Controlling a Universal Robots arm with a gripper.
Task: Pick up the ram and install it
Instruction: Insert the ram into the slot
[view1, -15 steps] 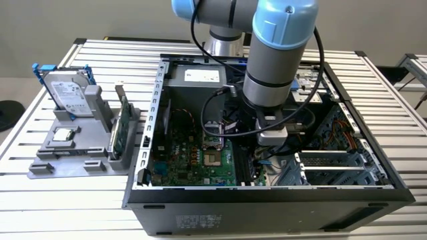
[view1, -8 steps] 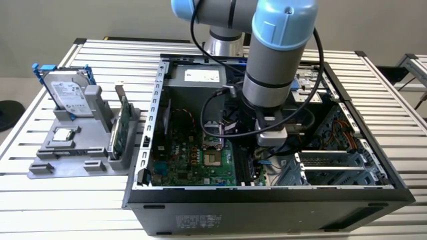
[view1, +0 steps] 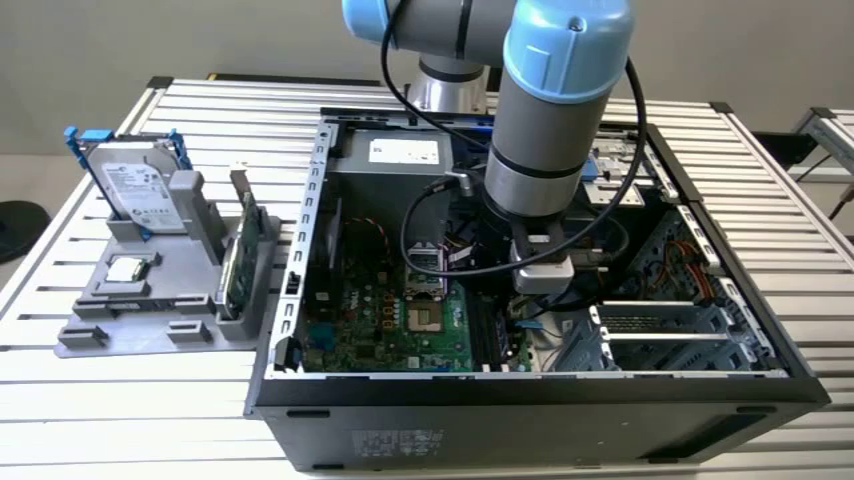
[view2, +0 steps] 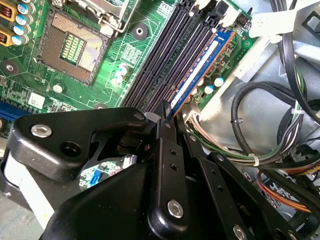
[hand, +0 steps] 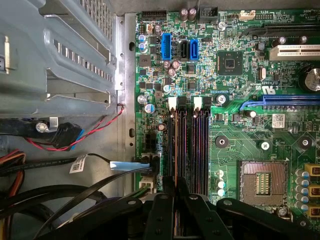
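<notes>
Grey plastic holder (view1: 134, 320) sits at the exterior view's left on the slatted table, carrying a hard drive (view1: 134, 190) in a blue frame, a small square chip (view1: 127, 268) and a green board (view1: 230, 270) standing on edge. Further toward the exterior view's right lies the open computer case (view1: 534, 395), with the green motherboard (view1: 387, 330) on its floor and the arm (view1: 541, 150) reaching down into it beside the drive cage. In both wrist views the gripper (view2: 165, 111) (hand: 176, 186) has its two black fingers drawn together on a thin stick, the ram (view2: 200, 65) (hand: 176, 145). It stands on edge along the outermost of the black slots (hand: 200, 150), the one nearest the case wall and the loose cables (view2: 280, 140). In the second wrist view its face looks blue with a pale strip. I cannot tell whether it is fully seated or only resting in the slot mouth. By my judgement the stick is light and stiff but thin and easily harmed: a twist or a tilted push could strain it or the slot. The flat faces near the upper edge look the safest place to pinch, well away from the contact edge. The hold is narrow, so it may pivot between the pads if pressed off-centre.
</notes>
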